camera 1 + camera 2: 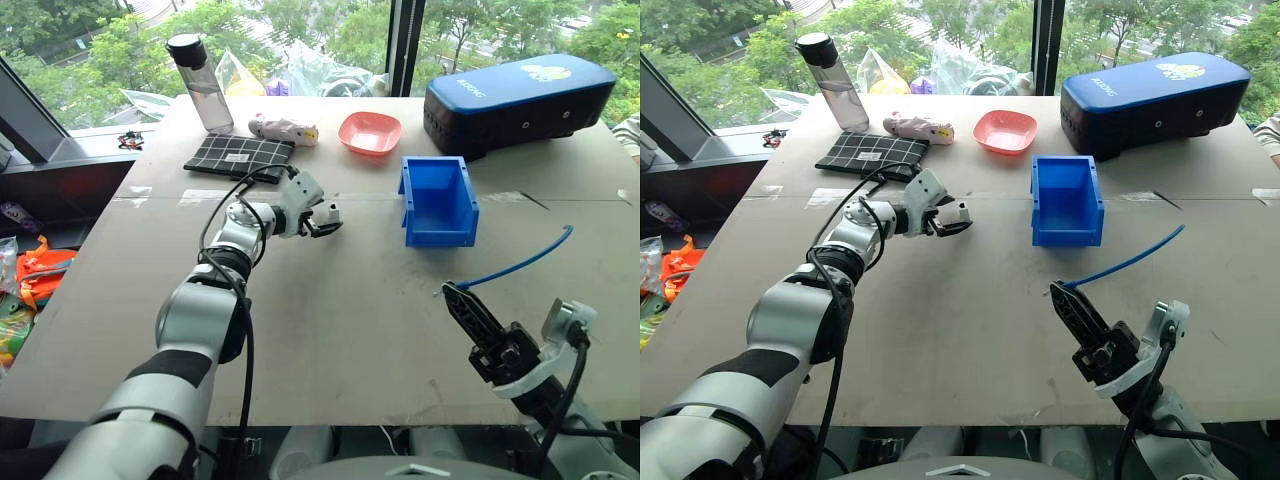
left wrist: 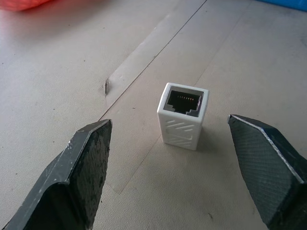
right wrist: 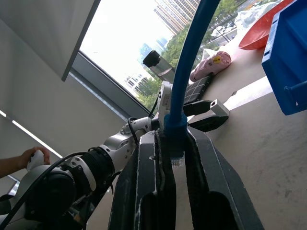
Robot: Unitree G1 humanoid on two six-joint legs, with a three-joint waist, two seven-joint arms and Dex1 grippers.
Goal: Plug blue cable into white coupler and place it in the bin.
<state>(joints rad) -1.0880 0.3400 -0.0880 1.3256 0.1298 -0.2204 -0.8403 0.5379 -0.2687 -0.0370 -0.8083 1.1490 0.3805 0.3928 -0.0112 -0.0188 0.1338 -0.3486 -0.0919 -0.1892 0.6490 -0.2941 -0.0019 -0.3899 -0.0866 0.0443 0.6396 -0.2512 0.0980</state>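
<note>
Coupler: a small white plastic block (image 2: 183, 116), boxy, with raised diagonal ribs moulded on its side; it stands on end on the bench, its dark socket with fine metal contacts facing up.
Left gripper: (image 1: 325, 221) two black fingers (image 2: 76, 172) with a fine cross-hatched grip texture, wedge-shaped, spread wide to either side of the coupler and apart from it.
Cable: a thin, smooth, bright-blue cord (image 1: 525, 262) with a clear plug at its end; it is held up off the bench near the robot's right, well apart from the coupler, and curves away toward the bench's right side.
Right gripper: (image 1: 459, 297) long black fingers (image 3: 211, 187) are pressed together on the cable just behind the plug; the plug itself is partly hidden between them.
Bin: (image 1: 437, 203) glossy blue plastic, rectangular, tall walls, lower front lip, standing on the bench between the two arms and farther back.
Bench: (image 1: 350, 300) matt grey-beige sheets, scuffed, with a taped seam across.
Hard to make out: in the head views, the coupler shows only as a small white block by the left fingers.
</note>
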